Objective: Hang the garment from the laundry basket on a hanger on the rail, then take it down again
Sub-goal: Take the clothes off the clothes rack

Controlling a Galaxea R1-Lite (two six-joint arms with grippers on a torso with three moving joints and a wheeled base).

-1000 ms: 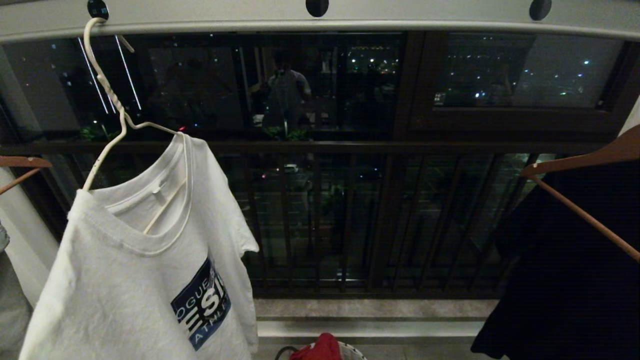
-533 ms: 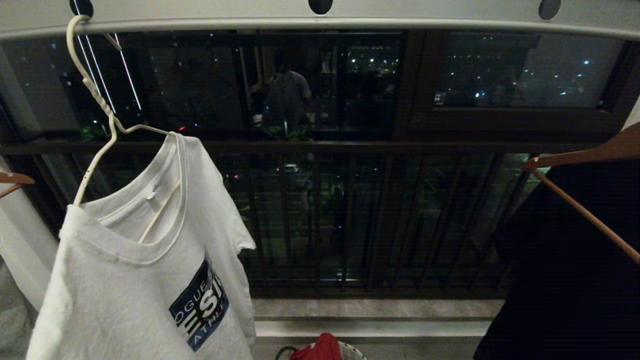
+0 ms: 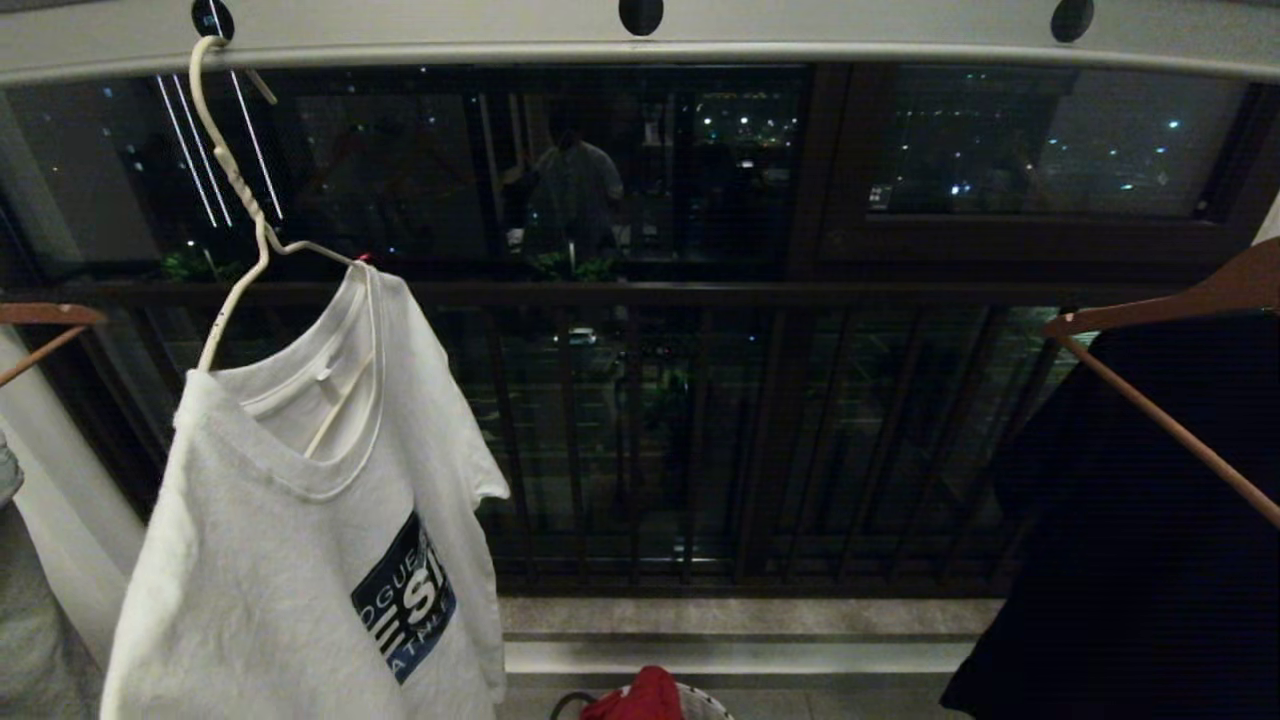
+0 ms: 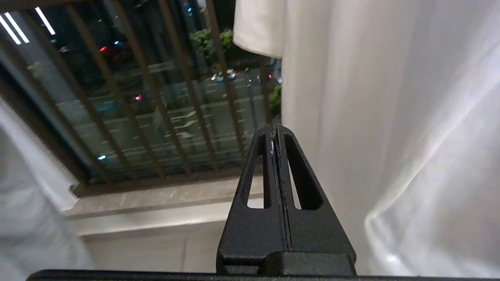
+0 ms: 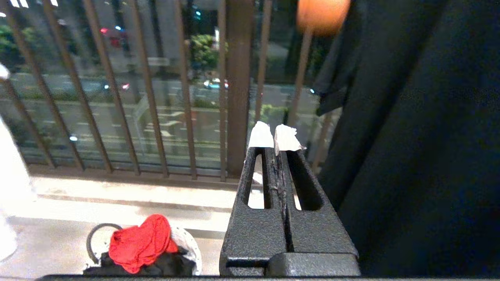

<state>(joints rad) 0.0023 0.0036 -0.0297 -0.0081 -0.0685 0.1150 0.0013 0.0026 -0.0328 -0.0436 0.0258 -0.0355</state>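
The white T-shirt garment (image 3: 300,560) with a dark blue chest print hangs on the thin white wire hanger (image 3: 235,190), hooked into a hole of the pale grey rail (image 3: 800,30) at the upper left. Its white cloth (image 4: 390,117) fills one side of the left wrist view. My left gripper (image 4: 274,130) is shut and empty, close beside the garment. Out near the dark railing, my right gripper (image 5: 273,134) is shut and empty, white tape on its tips. The laundry basket (image 5: 183,249) stands on the floor below, holding a red cloth (image 5: 140,242). Neither gripper shows in the head view.
A black garment (image 3: 1130,540) hangs on a brown wooden hanger (image 3: 1160,330) at the right. Another wooden hanger (image 3: 40,320) pokes in at the left edge. A dark brown railing (image 3: 640,440) with vertical bars and a stone ledge (image 3: 740,620) stand ahead.
The garment and hanger swing on the rail: left half a second ago, now back to the right. Both grippers stay out of the head view.
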